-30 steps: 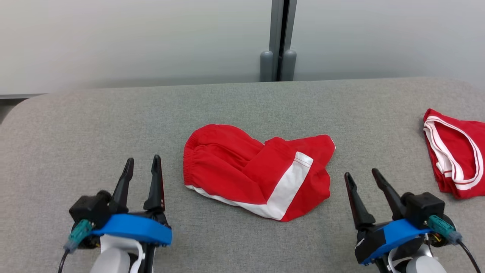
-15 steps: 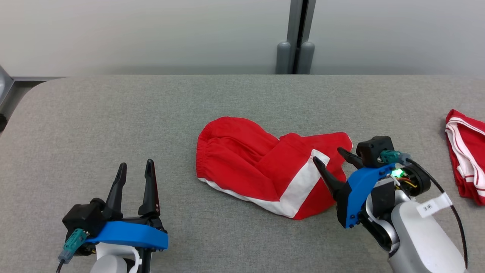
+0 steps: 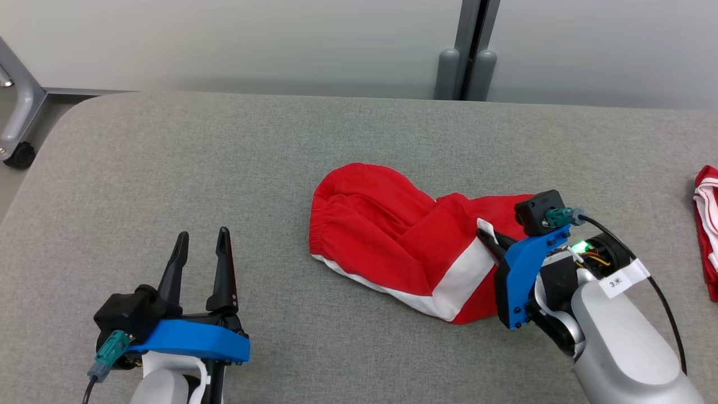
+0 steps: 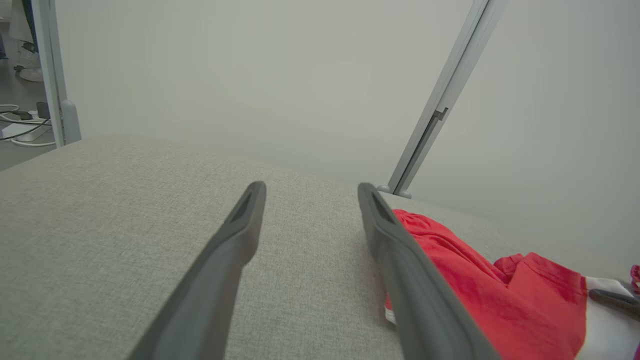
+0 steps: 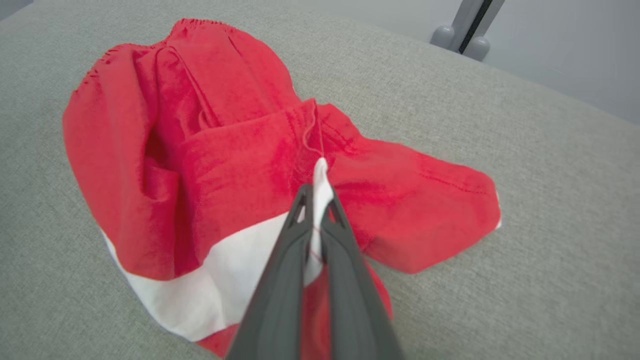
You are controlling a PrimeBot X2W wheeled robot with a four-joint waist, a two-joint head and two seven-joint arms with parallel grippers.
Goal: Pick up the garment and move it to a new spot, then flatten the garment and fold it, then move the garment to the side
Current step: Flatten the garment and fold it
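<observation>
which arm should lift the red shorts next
Right. The right gripper is shut on the white stripe of the red shorts, while the left gripper sits open over the table, apart from them.

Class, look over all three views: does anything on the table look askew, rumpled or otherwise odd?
Yes. The red garment lies rumpled on the grey table, one part flopped over another, so its white stripe bends sharply. The right gripper is shut on that stripe's edge, pinching it up.

The head view's right edge crops another red garment (image 3: 709, 235).
</observation>
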